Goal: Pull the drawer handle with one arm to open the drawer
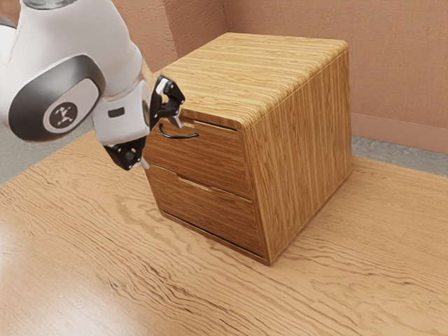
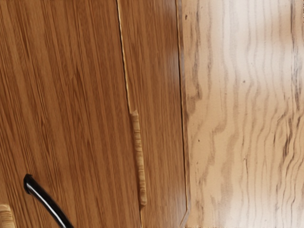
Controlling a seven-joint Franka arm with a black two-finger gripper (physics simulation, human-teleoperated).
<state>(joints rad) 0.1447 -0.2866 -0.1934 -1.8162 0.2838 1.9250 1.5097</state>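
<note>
**Gripper spread wide at the upper drawer's handle**

Set on the pale wood-grain tabletop [image 1: 210, 294] is a light-brown wooden cabinet [image 1: 294, 140], with a pinkish-brown wall [image 1: 392, 56] behind it. Two drawers are stacked in its front: the upper drawer [image 1: 210, 150] and the lower drawer [image 1: 210, 206]. The thin black curved drawer handle [image 1: 178, 136] is mounted near the top of the upper drawer, toward the exterior view's left.

The white robot arm [image 1: 70, 63] is seen coming in from the exterior view's upper left. Its black two-finger gripper [image 1: 155, 136] is held right at the left end of the handle, close against the drawer front. The fingers [image 1: 168, 101] are spread wide, one above the handle's end and the other lower, beside the cabinet's left edge. No grip on the handle is seen. The upper drawer is shut.

In the wrist view, the drawer handle [image 2: 45, 202] is seen against the upper drawer [image 2: 61, 95]. A seam with a small pale notch [image 2: 137, 156] separates it from the lower drawer [image 2: 156, 95], beyond which the tabletop [image 2: 247, 118] is seen.
</note>
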